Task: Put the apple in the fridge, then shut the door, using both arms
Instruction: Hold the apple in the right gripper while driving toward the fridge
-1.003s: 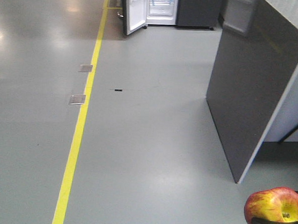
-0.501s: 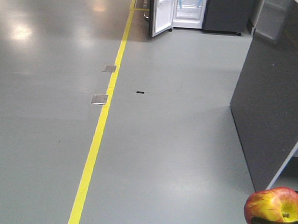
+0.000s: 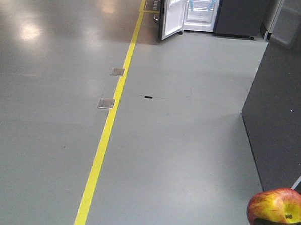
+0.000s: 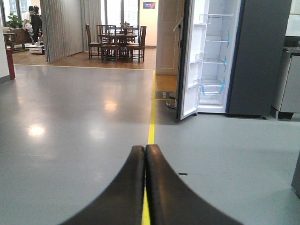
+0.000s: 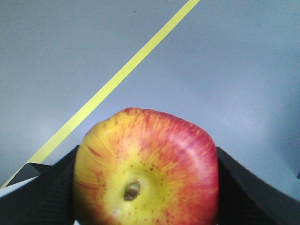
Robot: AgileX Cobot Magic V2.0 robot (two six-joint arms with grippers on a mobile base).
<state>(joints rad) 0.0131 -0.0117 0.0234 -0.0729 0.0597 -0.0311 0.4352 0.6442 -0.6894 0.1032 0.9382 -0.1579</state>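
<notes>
— What is cut off?
— Most of the right claw (image 5: 145,185). It clamps the apple (image 5: 147,164) from both sides, stem dimple facing back toward the wrist.
— The left claw (image 4: 144,154)?
— Pressed together, empty; the fridge (image 4: 255,56) stands open far ahead.

I see smooth, curved black fingers (image 4: 124,190) on the left gripper (image 4: 144,149), textured black pads (image 5: 47,197) on the right gripper (image 5: 140,178).

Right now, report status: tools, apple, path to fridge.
Left tool shut, empty. Right tool shut on the apple. Fridge far ahead, door open. Dark grey panel close on right; nothing seen on floor between.
</notes>
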